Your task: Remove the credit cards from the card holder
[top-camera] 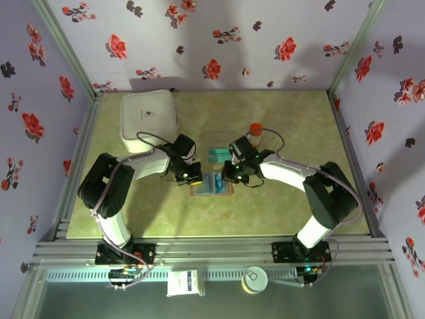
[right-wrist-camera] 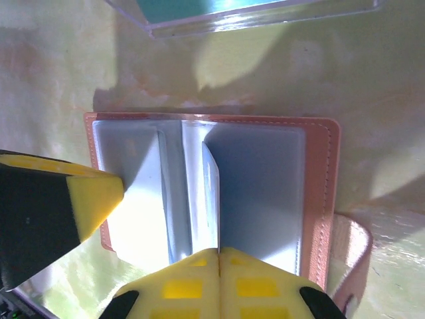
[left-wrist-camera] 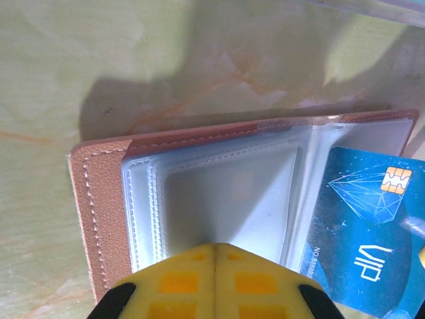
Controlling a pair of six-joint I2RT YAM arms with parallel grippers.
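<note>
Green table [top-camera: 299,133] | card holder [right-wrist-camera: 259,193] open, clear sleeves, blue card [left-wrist-camera: 372,226] | left gripper [left-wrist-camera: 216,258], right gripper [right-wrist-camera: 218,259] both pressed together

Green marbled table [top-camera: 285,212] with white box [top-camera: 149,119], open card holder [top-camera: 211,185], clear sleeve [top-camera: 217,156], orange-capped bottle [top-camera: 255,131].

Seen from above, the card holder [top-camera: 211,187] is small and half covered by the left hand [top-camera: 190,175] and the right hand [top-camera: 232,173], so its pockets cannot be made out. In the left wrist view the blue card [left-wrist-camera: 365,232] runs off the right and bottom edges. The holder's near edge lies behind the yellow fingers [left-wrist-camera: 172,286]. In the right wrist view the top edge cuts off the clear sleeve [right-wrist-camera: 332,8] and its teal card [right-wrist-camera: 192,6], and the bottom edge cuts the holder's strap [right-wrist-camera: 352,259].
</note>
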